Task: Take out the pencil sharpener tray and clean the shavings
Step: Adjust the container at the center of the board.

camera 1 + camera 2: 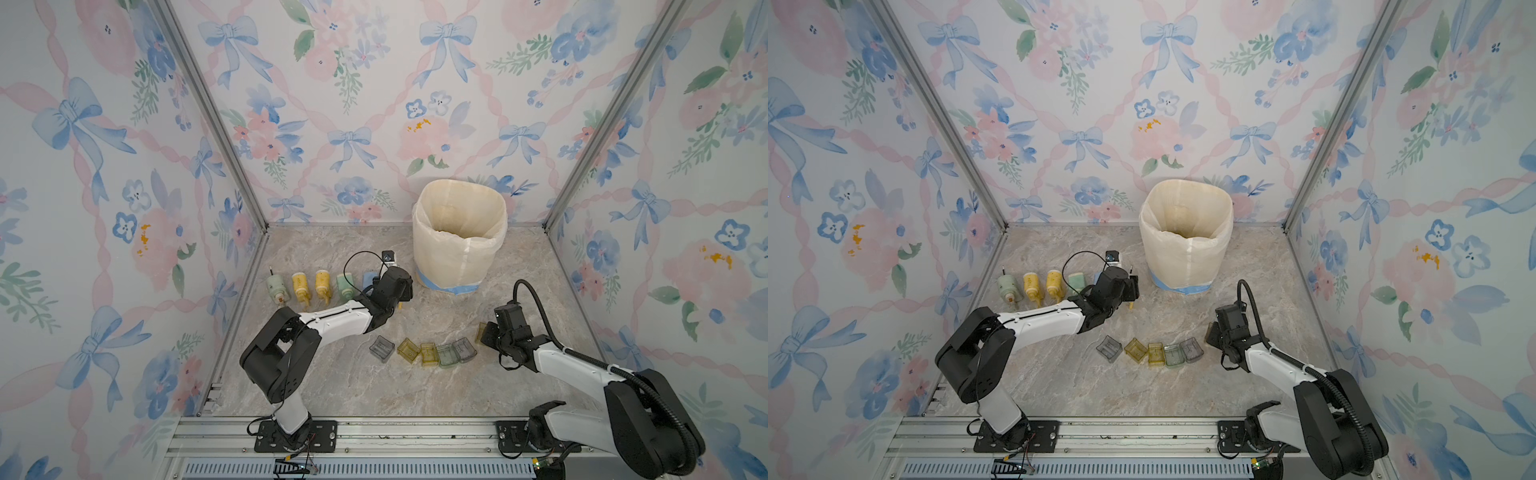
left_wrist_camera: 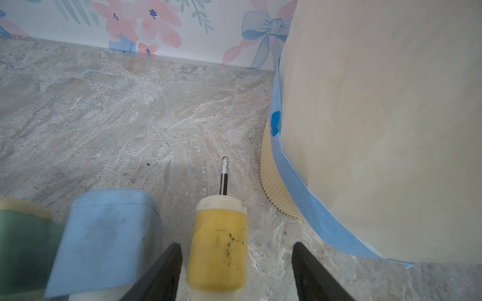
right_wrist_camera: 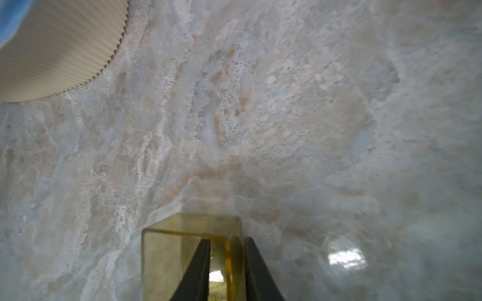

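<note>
The right hand [image 3: 227, 239] is clenched on the yellow tray [image 3: 190, 225], one finger inside it and one outside, pinching a single wall. The tray sits low over the counter [image 1: 415, 395] at the right end of a row of other trays [image 1: 424, 351]; whether it touches the surface I cannot tell. There may be bits of shavings in its bottom, but the fingers hide most of it.

Just left of the bin, the left hand [image 2: 237, 245] stands released, jaws either side of the yellow sharpener [image 2: 217, 247] with a clear gap on the side towards the bin [image 1: 449, 266]. That sharpener lies at the right end of a line of sharpeners [image 1: 307, 286], just beside the blue one.

To my eye the tray is already out and the emptying is the step in hand. The next move calls for a lift clear of the neighbouring trays, a level carry to the far side, then a tilt over the bin's rim. A one-wall pinch on thin plastic could let the tray swing, so slow would be wise.
</note>
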### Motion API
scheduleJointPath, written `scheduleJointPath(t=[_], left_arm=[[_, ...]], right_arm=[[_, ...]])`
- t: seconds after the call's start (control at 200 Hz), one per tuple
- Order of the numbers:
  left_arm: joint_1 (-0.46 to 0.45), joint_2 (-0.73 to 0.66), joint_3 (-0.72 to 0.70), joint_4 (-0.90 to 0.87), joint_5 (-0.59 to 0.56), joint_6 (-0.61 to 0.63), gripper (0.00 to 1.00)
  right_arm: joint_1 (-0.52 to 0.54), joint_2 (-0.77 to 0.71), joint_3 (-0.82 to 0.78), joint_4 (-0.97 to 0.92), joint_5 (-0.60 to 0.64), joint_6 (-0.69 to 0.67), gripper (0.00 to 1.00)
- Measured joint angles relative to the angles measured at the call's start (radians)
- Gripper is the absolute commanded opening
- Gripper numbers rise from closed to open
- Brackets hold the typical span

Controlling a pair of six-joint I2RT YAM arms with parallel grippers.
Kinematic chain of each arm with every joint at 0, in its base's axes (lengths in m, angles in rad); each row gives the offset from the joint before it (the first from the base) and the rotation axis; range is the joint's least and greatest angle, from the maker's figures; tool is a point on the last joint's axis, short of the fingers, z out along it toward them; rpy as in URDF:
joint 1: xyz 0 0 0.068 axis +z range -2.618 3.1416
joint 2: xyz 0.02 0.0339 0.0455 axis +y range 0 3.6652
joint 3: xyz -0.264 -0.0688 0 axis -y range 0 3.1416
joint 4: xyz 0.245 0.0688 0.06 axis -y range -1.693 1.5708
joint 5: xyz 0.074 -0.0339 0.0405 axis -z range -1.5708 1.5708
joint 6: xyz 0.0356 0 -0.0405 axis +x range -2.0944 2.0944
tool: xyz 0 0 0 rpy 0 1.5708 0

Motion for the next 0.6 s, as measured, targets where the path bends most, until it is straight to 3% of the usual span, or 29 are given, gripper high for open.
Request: scheduleJointPath(t=[0.28, 0.6], left_arm=[[0.000, -0.097, -0.033, 0.000, -0.011, 0.018, 0.71], [0.000, -0.182, -0.057, -0.003, -0.019, 0.031, 0.73]], right_arm=[[0.016, -0.006, 0.044, -0.104, -0.013, -0.007, 0.19], [0.106, 0.045, 0.157, -0.266, 0.047, -0.005, 0.19]])
